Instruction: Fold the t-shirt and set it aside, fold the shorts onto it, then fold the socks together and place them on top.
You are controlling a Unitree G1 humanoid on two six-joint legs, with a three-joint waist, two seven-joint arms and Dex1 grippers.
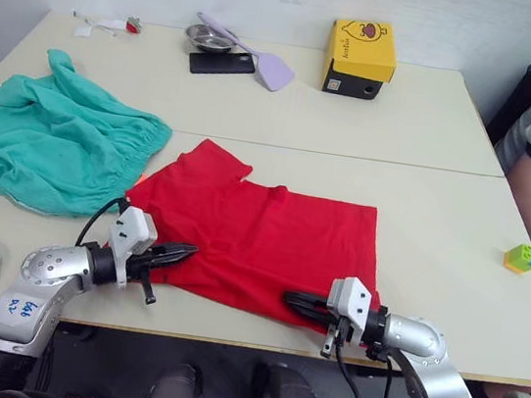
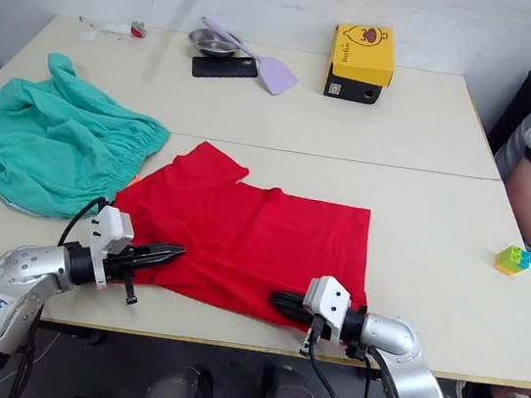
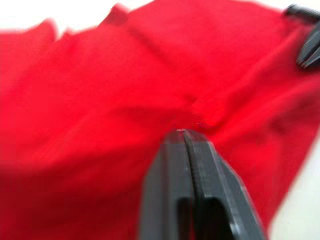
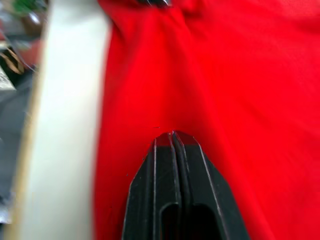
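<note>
Left hand (image 1: 187, 249) resting shut on t-shirt (image 1: 270, 234) near edge, right hand (image 1: 291, 299) likewise — shorts (image 1: 56, 140) beside

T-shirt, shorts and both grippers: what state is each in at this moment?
t-shirt: folded in half, near edge touched at two spots.
shorts: crumpled, unfolded, touching the shirt's sleeve.
left gripper: shut on the t-shirt.
right gripper: shut on the t-shirt.

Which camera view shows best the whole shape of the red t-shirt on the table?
The left eye view shows it best: the whole t-shirt lies folded in half on the table, most edges visible. The right eye view shows nearly the same. Each wrist view shows close red cloth at its own shut fingertips: left gripper, right gripper.
</note>
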